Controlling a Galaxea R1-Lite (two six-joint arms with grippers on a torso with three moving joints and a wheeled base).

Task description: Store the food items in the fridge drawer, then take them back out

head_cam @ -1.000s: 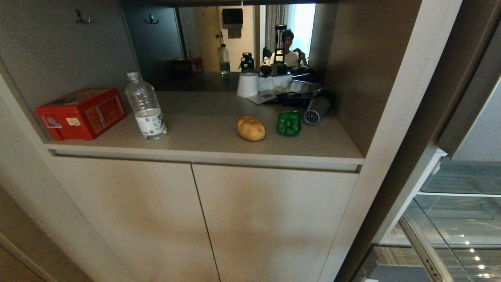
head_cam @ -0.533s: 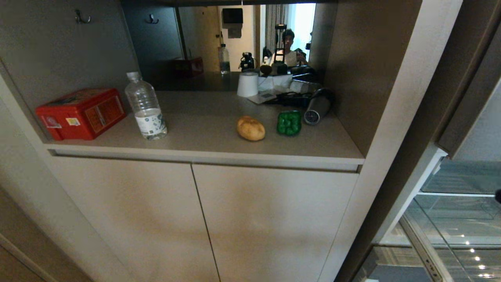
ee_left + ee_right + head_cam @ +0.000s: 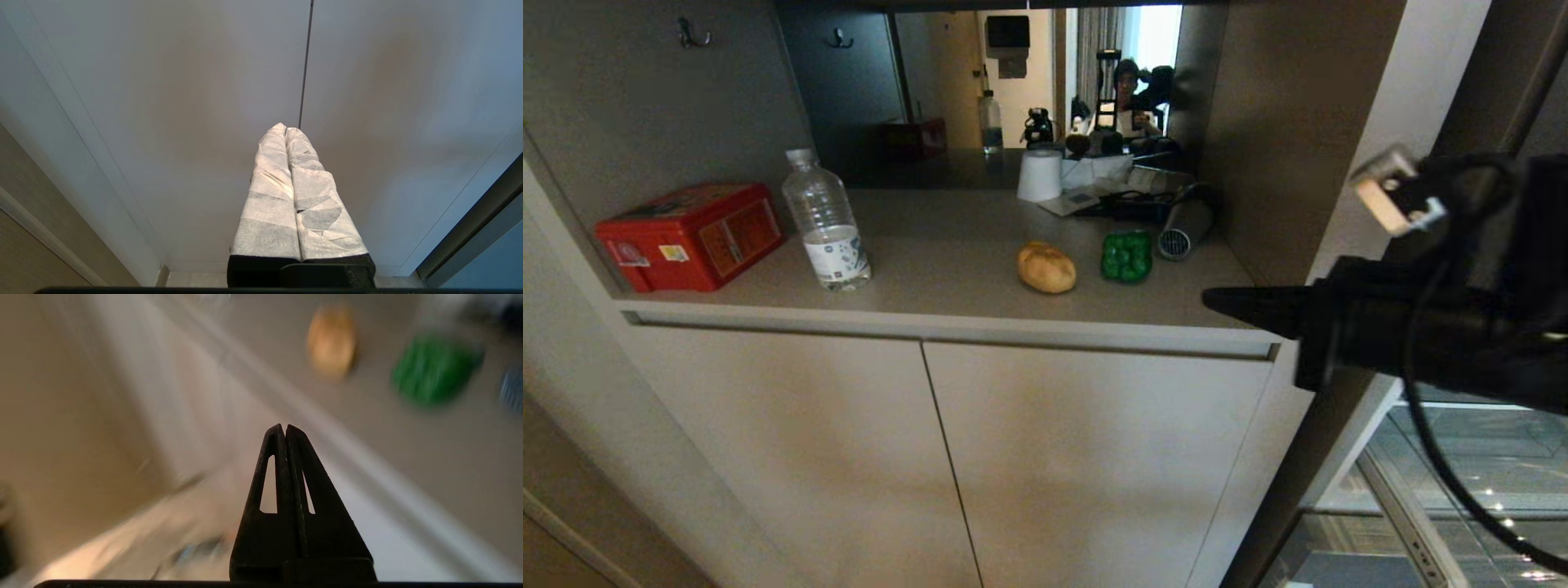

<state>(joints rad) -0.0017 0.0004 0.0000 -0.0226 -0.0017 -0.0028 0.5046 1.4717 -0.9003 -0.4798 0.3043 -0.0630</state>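
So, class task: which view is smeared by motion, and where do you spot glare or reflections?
Right wrist view: potato and bell pepper are streaked, the shut right pincer sharp. Head view: crisp shelf, a mirror with bright window glare. Left wrist view: soft, even light.

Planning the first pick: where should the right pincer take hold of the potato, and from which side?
Probably across the short width of the potato, at its middle. It lies on its side on the counter, apart from the green pepper. Come from above and the front edge; the right pincer, now shut, must open first.
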